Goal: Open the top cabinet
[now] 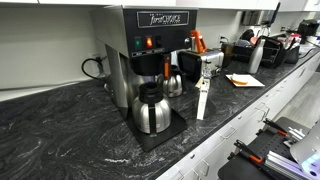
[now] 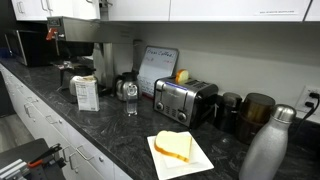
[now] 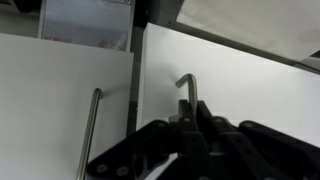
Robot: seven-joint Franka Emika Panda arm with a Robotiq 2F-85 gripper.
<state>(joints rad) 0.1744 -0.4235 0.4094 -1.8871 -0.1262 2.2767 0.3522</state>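
Note:
The top cabinet fills the wrist view as two white doors side by side. The right door (image 3: 240, 80) carries a thin metal bar handle (image 3: 187, 88) with a bent top end. My gripper (image 3: 190, 120) comes up from the bottom edge, and its black fingers are shut around the lower part of that handle. The left door (image 3: 50, 100) has its own vertical bar handle (image 3: 93, 130), untouched. The right door's top edge runs at a slant, and a dark gap shows between the two doors. In an exterior view the white upper cabinets (image 2: 200, 8) run above the counter; my gripper does not show clearly there.
Below the cabinets a dark stone counter (image 1: 70, 130) holds a coffee maker (image 1: 150, 45) with a steel carafe (image 1: 152, 110). Along it also stand a toaster (image 2: 183, 100), a plate with a slice of bread, a steel bottle (image 2: 268, 145) and a microwave (image 2: 25, 45).

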